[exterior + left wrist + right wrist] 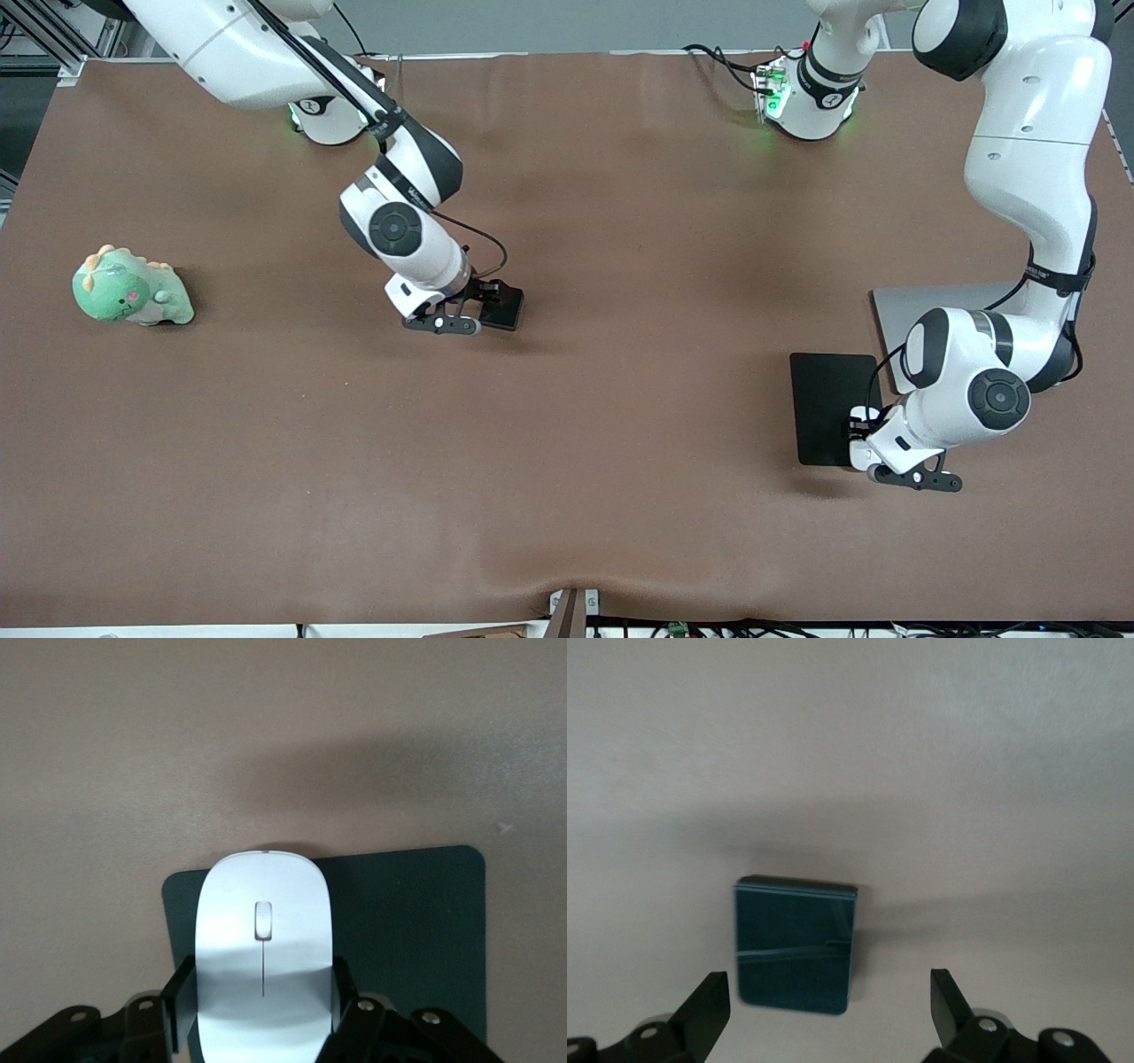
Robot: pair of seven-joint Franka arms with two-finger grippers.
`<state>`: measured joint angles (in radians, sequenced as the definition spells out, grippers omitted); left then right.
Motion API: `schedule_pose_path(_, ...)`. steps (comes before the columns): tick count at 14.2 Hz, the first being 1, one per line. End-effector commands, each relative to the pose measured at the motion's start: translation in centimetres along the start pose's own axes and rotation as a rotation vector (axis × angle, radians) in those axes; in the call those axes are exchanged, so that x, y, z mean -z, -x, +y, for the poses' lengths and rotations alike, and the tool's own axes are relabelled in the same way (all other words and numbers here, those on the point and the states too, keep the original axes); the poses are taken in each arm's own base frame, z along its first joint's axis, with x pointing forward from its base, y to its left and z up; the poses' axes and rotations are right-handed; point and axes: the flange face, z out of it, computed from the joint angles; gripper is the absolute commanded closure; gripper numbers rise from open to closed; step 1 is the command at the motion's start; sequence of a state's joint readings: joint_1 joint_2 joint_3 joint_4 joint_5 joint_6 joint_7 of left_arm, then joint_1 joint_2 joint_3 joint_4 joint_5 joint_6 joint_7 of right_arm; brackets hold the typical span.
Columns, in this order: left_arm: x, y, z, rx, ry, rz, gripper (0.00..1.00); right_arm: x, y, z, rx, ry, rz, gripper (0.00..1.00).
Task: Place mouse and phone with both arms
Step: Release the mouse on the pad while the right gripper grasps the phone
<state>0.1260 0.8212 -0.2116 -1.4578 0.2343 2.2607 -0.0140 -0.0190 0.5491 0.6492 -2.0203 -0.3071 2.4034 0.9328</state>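
The white mouse [263,948] sits between the fingers [180,994] of my left gripper [263,988], which is shut on its sides. It is held over the flat black pad [407,921]; I cannot tell whether it touches the pad. In the front view the left gripper [866,436] is low over the pad [824,403], at the edge toward the left arm's end. The glossy black phone [796,943] lies flat on the table. My right gripper [830,992] is open, its fingers wide on either side of the phone's end. In the front view the right gripper [477,306] is beside the phone [505,308] at mid-table.
A green dinosaur plush [131,288] lies toward the right arm's end of the brown table [620,399]. A flat grey slab [930,306] lies just past the black pad, partly under the left arm.
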Motion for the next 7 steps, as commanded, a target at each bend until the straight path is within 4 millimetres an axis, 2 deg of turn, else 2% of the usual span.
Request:
schedule_pose_path(1, 0.2, 0.0, 1.0, -0.030, -0.007, 0.008, 0.86, -1.6, 0.3, -0.7, -0.033, 0.005, 0.005, 0.00)
schedule_pose_path(5, -0.2, 0.6, 2.0, -0.035, 0.008, -0.008, 0.80, -2.4, 0.4, -1.6, -0.110, -0.054, 0.004, 0.00)
schedule_pose_path(6, -0.5, 0.8, 2.2, -0.038, 0.009, -0.015, 0.65, -2.5, 0.4, -1.6, -0.119, -0.057, 0.002, 0.00)
schedule_pose_path(7, -0.7, 1.0, 2.2, -0.041, 0.010, -0.020, 0.33, -2.6, 0.4, -1.6, -0.141, -0.065, 0.004, 0.00)
